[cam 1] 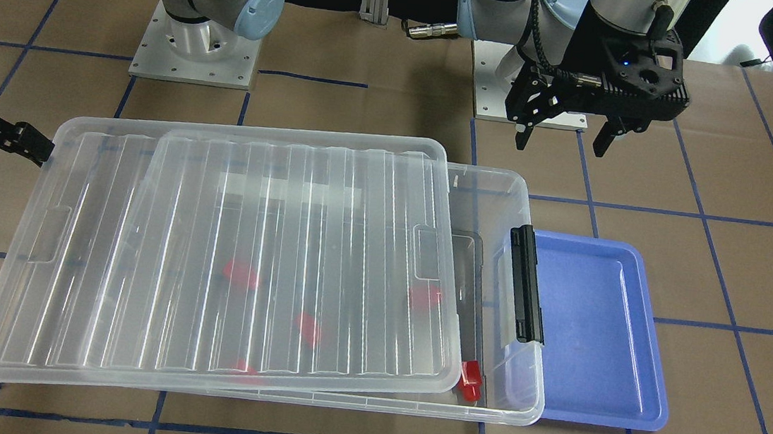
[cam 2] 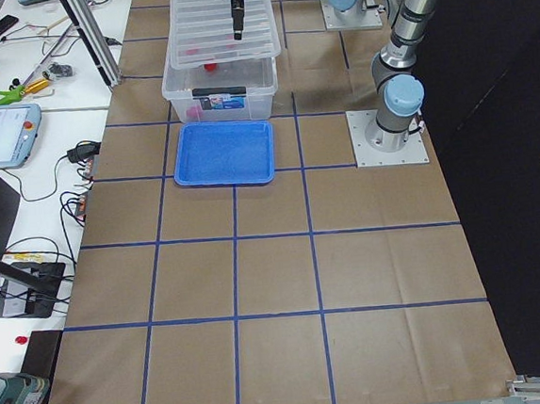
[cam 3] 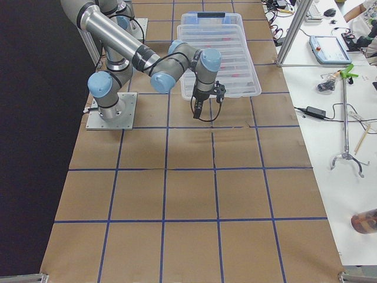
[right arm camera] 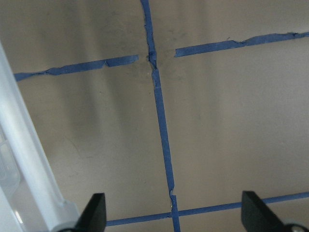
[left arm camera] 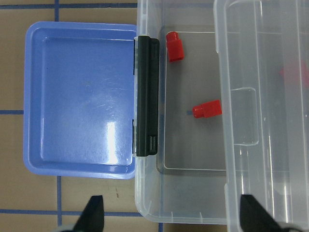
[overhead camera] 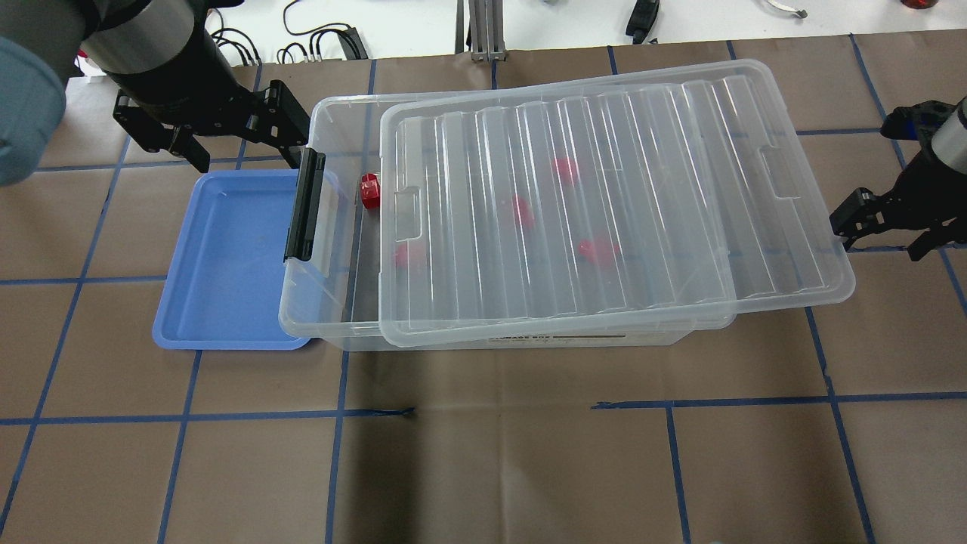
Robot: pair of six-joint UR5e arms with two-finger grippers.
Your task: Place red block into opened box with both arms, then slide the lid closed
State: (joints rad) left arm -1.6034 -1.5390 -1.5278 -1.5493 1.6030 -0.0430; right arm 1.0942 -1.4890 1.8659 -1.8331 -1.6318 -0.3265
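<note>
The clear box [overhead camera: 326, 249] lies across the table with several red blocks inside. One red block [overhead camera: 369, 190] [left arm camera: 175, 47] shows in the uncovered strip by the black latch [overhead camera: 304, 204]. The ribbed lid [overhead camera: 650, 189] [cam 1: 174, 282] rests on the box, skewed and shifted toward my right side, overhanging that end. My left gripper [overhead camera: 245, 155] [cam 1: 562, 143] [left arm camera: 174, 220] hovers open and empty above the latch end. My right gripper [overhead camera: 880, 236] [right arm camera: 176, 217] is open and empty, just beyond the lid's overhanging short edge [right arm camera: 29, 159].
An empty blue tray [overhead camera: 227, 257] [cam 1: 595, 329] lies against the box's latch end. Brown paper with blue tape lines covers the table. Both arm bases [cam 1: 193, 49] stand behind the box. Benches with cables and tools [cam 3: 330, 88] run along the side opposite the arm bases.
</note>
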